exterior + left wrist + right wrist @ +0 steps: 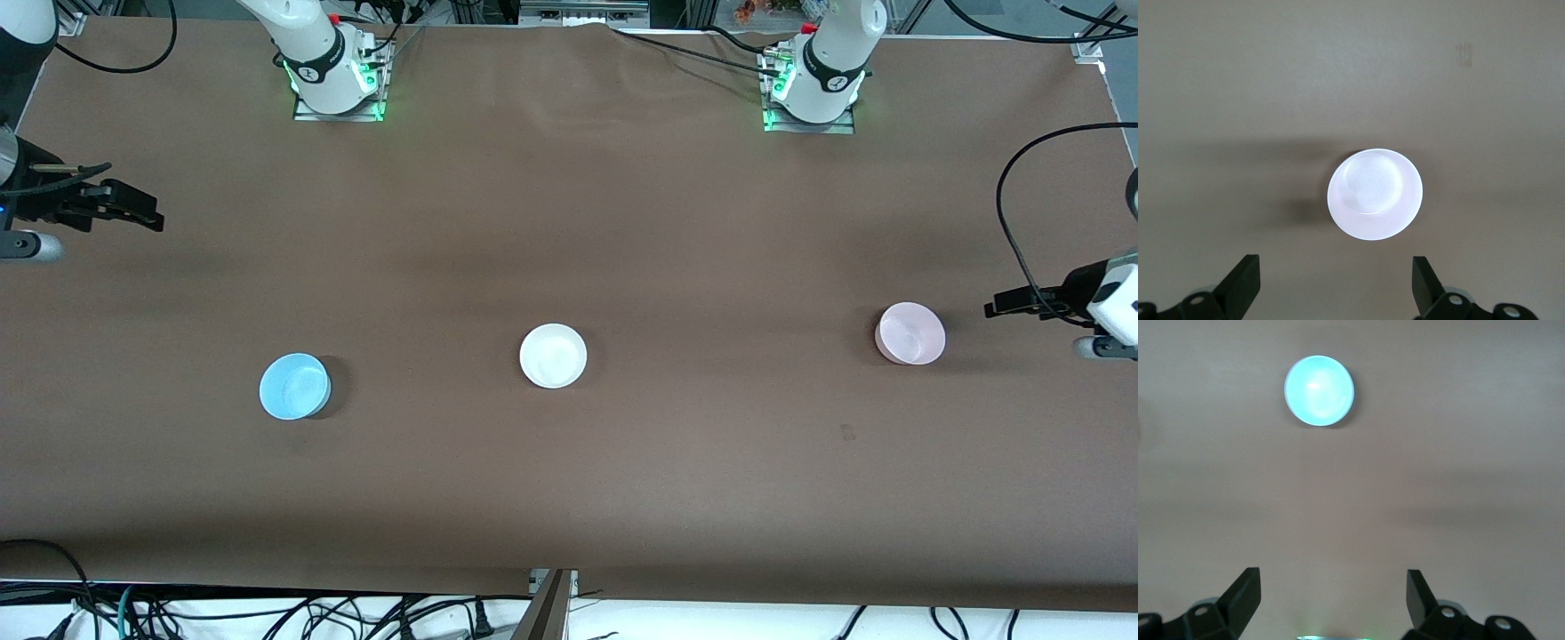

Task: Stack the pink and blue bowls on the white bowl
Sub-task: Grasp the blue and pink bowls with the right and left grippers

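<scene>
I see the white bowl only from the front, between blue bowl and pink bowl, at their 3 and 9 o'clock. Left hand fingers apart over the pink bowl's end of the desk; right hand fingers apart over the blue bowl's end.

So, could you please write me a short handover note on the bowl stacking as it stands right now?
Left gripper: open, empty, up over the left arm's end of the table, beside the pale pink round plastic bowl.
Right gripper: open, empty, over the right arm's end.
Light blue round plastic bowl: toward the right arm's end.
Plain white round plastic bowl: mid-table, empty.
Done: nothing stacked.
Left: put both coloured bowls on the white one.
</scene>
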`<state>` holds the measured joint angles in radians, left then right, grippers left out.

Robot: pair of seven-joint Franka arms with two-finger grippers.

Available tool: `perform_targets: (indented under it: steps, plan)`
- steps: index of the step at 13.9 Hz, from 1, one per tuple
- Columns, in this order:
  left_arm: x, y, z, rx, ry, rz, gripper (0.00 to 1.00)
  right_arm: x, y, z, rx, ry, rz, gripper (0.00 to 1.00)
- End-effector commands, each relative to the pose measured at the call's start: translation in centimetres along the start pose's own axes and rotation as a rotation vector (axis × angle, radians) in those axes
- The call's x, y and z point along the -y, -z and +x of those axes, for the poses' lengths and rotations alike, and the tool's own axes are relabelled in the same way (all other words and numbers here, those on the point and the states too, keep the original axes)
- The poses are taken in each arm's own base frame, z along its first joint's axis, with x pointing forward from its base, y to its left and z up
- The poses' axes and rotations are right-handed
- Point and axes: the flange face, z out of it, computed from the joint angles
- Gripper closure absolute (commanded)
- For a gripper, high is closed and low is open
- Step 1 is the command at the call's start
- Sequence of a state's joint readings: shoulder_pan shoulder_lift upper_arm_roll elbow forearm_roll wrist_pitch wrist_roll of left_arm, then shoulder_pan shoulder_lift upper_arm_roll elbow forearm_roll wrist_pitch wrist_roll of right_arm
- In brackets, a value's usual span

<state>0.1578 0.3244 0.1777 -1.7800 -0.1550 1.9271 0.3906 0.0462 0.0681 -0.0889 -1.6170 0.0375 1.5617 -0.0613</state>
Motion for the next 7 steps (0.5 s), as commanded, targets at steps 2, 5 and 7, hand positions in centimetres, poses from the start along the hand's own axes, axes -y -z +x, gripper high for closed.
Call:
perform_targets:
  steps: [2, 5, 7]
  plan:
    - [1.2, -2.9, -0.5, -0.036, -0.097, -0.062, 0.0, 1.8, -4.9, 4.1, -0.027, 0.029, 0.046, 0.04]
    - [2.6, -5.7, -1.0, -0.069, -0.116, -0.079, 0.0, 3.5, -11.2, 8.3, -0.045, 0.036, 0.029, 0.04]
    - [4.0, -7.6, -1.0, -0.087, -0.119, -0.102, 0.0, 3.2, -15.9, 10.9, -0.095, 0.025, 0.02, 0.04]
